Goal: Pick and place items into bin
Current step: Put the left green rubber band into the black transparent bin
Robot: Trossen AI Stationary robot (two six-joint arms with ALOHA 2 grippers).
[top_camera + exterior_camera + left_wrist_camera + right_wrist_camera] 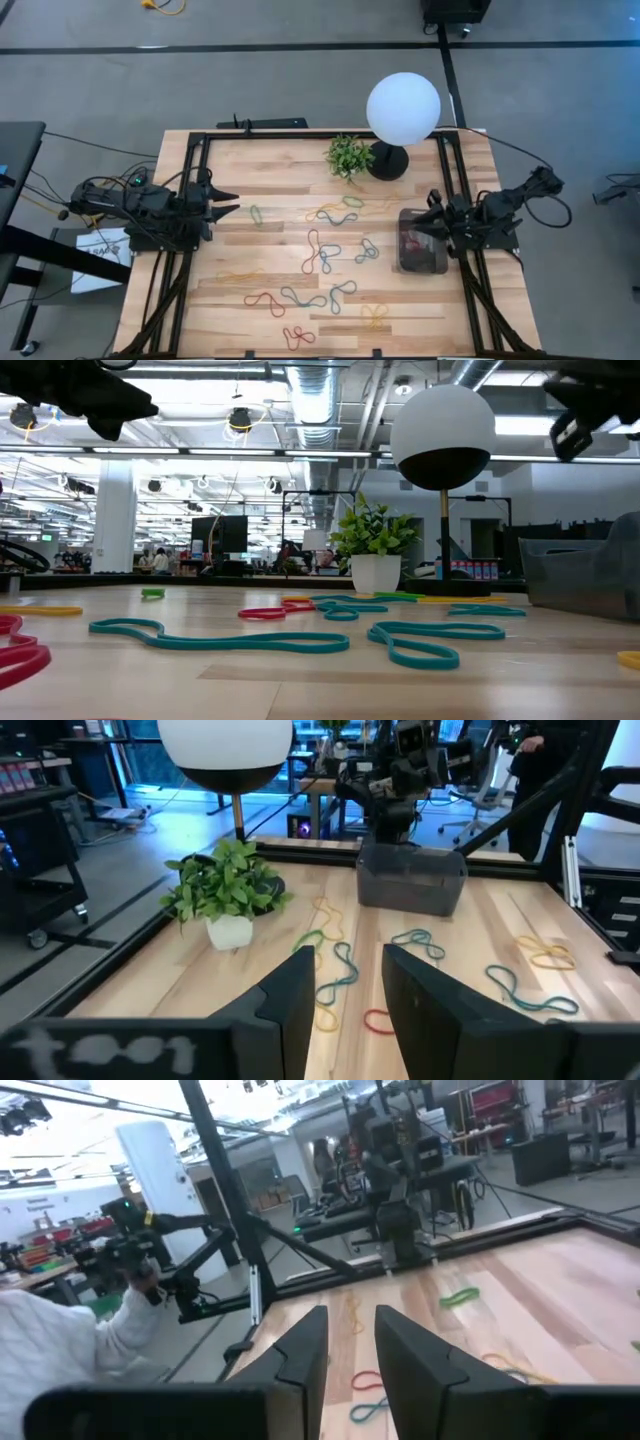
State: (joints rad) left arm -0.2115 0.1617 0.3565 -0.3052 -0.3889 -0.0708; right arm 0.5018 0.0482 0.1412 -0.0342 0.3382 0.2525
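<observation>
Rubber bands (322, 252) scattered across the middle and lower centre of the high view; bin (421, 241) at centre right.

Largest first: the wooden table (270, 165) carries everything, the dark translucent bin already showing something red inside. The bands look light, thin and floppy, lying flat, so I judge a pinch where a loop crosses or bunches is best. Left gripper (228, 202) hangs at the table's left edge, fingers slightly parted, empty. Right gripper (432, 222) hovers over the bin, narrowly parted, apparently holding nothing.

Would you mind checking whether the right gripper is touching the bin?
It isn't. In the high view the right gripper overlaps the bin's edge, but it is well above; the left wrist view shows it clear of the bin.
</observation>
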